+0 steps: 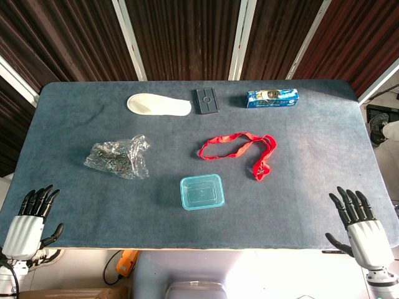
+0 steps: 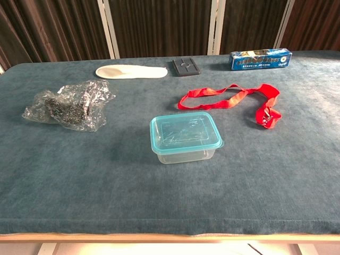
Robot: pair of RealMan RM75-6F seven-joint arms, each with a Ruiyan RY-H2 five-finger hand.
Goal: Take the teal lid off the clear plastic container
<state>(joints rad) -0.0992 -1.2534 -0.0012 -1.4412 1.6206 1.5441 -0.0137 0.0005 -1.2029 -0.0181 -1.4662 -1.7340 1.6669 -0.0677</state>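
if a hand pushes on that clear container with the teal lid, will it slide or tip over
The clear container looks empty, so it is probably light and would likely slide on the blue cloth rather than stay put. It is low and wide, so tipping seems unlikely. Its thin walls may flex when the teal lid is pulled.

Teal lid [image 2: 185, 131] on clear plastic container [image 2: 186, 154]. Red fabric strap [image 2: 228, 98]. White shoe insole [image 2: 130, 71]. Dark grey flat plate [image 2: 186, 66]. Blue box with white print [image 2: 260, 59]. Clear crinkled bag [image 2: 71, 105], dark contents. Blue-grey felt tabletop [image 2: 159, 196]. Hands white with black fingers: left hand [image 1: 28, 225], right hand [image 1: 360, 227].
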